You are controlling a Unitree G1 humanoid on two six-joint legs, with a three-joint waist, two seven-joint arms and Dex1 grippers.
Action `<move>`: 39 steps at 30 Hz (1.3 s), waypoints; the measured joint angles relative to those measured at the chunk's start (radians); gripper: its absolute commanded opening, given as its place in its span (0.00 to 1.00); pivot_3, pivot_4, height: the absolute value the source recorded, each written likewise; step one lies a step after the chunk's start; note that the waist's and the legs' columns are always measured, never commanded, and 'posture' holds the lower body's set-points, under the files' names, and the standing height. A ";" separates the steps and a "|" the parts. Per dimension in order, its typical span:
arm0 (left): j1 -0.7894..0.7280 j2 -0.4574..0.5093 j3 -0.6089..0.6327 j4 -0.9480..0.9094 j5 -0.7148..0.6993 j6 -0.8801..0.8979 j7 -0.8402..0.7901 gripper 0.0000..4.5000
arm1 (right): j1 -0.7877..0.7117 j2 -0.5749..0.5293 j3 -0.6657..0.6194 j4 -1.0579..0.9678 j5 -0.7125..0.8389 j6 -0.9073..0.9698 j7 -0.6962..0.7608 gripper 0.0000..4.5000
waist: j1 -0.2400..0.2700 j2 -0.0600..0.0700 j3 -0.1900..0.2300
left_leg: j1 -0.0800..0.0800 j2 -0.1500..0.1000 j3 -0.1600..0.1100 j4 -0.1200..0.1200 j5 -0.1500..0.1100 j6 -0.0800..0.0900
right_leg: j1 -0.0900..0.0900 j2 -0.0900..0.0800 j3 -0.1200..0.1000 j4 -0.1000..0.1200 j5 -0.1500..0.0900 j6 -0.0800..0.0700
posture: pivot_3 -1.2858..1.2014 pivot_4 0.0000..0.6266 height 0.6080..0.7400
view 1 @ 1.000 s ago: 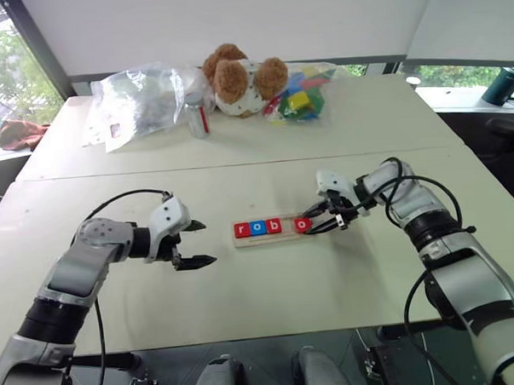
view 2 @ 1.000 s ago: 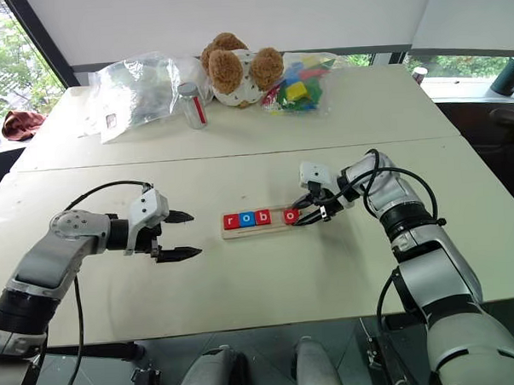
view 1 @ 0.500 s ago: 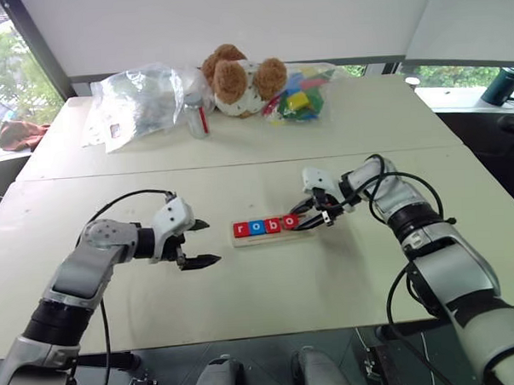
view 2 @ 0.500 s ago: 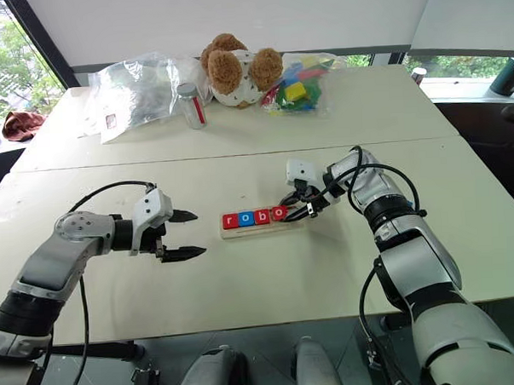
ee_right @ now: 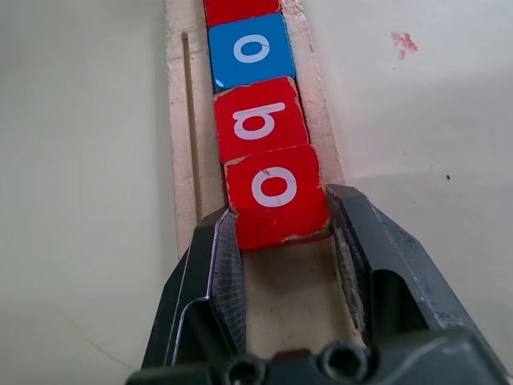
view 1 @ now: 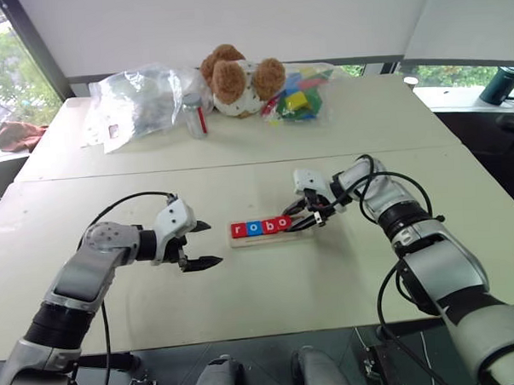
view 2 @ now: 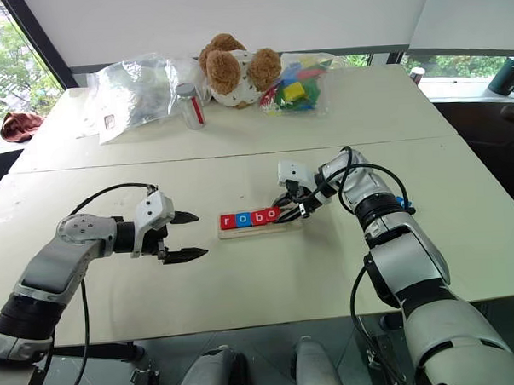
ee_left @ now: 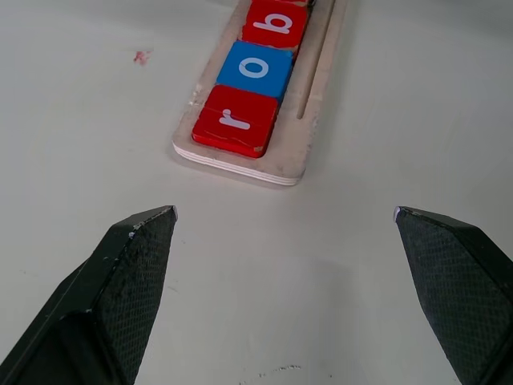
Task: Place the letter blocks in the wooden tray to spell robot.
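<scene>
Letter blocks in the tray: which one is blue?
The first o, second in the wooden tray after r; b and the other o, between the right hand's fingers, are red.

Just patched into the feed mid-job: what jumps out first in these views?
The row of red and blue letter blocks spelling r-o-b-o in the pale wooden tray at mid-table. The right gripper is shut on the last red o block at the row's end; the left gripper hangs open beside the tray's r end. At the far edge sits a brown teddy bear between clear plastic bags.
</scene>
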State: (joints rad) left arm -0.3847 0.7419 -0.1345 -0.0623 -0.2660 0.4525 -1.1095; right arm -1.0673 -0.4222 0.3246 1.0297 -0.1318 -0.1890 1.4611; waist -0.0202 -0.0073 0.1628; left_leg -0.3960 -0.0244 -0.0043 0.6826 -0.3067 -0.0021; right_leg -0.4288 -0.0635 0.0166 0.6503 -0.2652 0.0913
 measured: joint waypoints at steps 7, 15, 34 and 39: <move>-0.002 -0.014 -0.002 0.005 0.001 -0.006 0.000 1.00 | 0.006 0.002 0.000 -0.024 0.000 0.030 0.012 0.25 | 0.001 0.000 0.000 | 0.000 0.000 0.000 0.000 0.000 0.000 | 0.000 0.000 0.000 0.000 0.000 0.000 | 0.52 0.24 1.00; -0.004 -0.017 -0.009 0.022 0.009 -0.009 -0.003 1.00 | 0.040 0.000 0.001 -0.105 0.000 0.054 0.020 0.25 | 0.000 0.000 0.000 | 0.000 0.000 0.000 0.000 0.000 0.000 | 0.000 0.000 0.000 0.000 0.000 0.000 | 0.52 0.24 1.00; -0.015 -0.023 -0.010 0.042 0.017 -0.011 -0.011 1.00 | 0.061 -0.030 -0.018 -0.239 0.024 0.108 -0.019 0.90 | 0.003 0.000 0.000 | 0.000 0.000 0.000 0.000 0.000 0.000 | 0.000 0.000 0.000 0.000 0.000 0.000 | 0.52 0.24 1.00; -0.021 -0.033 -0.011 0.045 0.017 -0.011 -0.012 1.00 | 0.066 -0.054 -0.015 -0.271 0.024 0.085 -0.014 0.90 | 0.002 0.000 0.000 | 0.000 0.000 0.000 0.000 0.000 0.000 | 0.000 0.000 0.000 0.000 0.000 0.000 | 0.52 0.24 1.00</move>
State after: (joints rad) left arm -0.4053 0.7090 -0.1456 -0.0175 -0.2486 0.4412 -1.1215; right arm -1.0016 -0.4758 0.3093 0.7587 -0.1075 -0.1039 1.4470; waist -0.0185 -0.0073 0.1628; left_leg -0.3961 -0.0244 -0.0043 0.6827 -0.3067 -0.0020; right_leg -0.4288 -0.0637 0.0163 0.6504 -0.2652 0.0913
